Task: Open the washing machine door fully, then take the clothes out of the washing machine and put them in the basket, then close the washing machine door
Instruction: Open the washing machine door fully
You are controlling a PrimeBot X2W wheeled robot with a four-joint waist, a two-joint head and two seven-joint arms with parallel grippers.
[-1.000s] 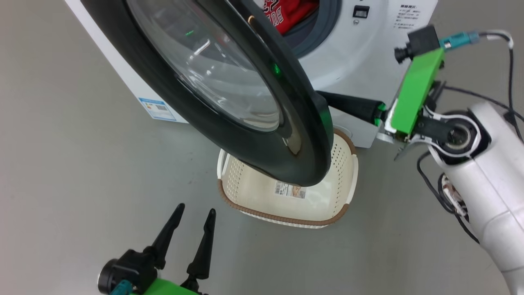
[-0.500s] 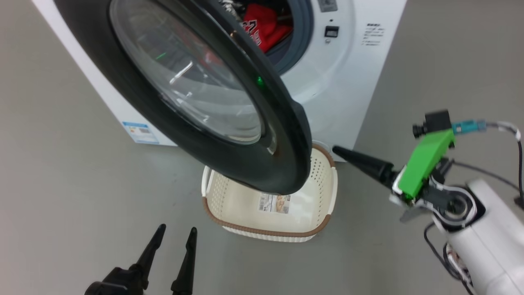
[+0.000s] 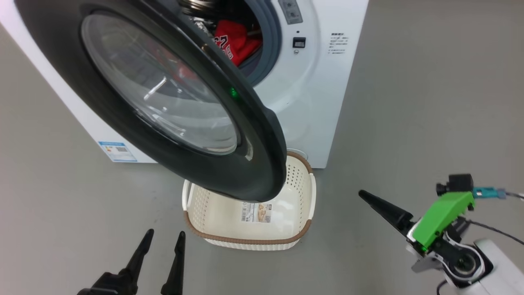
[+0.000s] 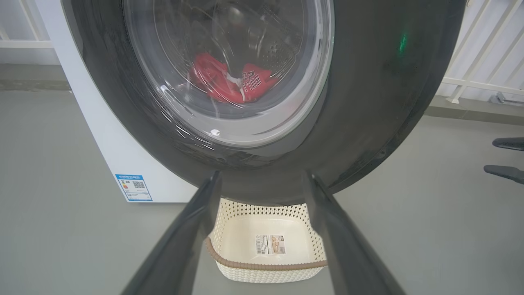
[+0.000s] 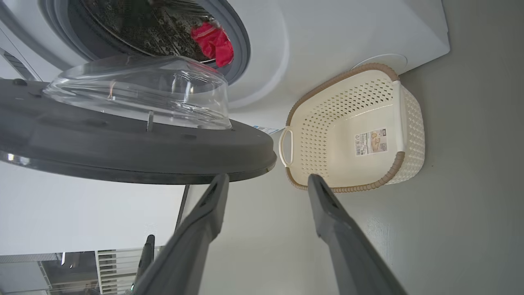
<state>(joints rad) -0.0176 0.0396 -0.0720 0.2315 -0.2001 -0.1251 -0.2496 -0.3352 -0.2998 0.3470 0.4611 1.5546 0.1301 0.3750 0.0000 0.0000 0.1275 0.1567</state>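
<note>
The washing machine door stands about halfway open, out over the basket on the floor. I think it must swing wider. The red clothes lie inside the washing machine, and the basket has no clothes in it. My left claw is spread and holds nothing. My right claw is spread too, apart from the door.

Green bracket (black right claw).

White "BULLS" on the clothes
</note>
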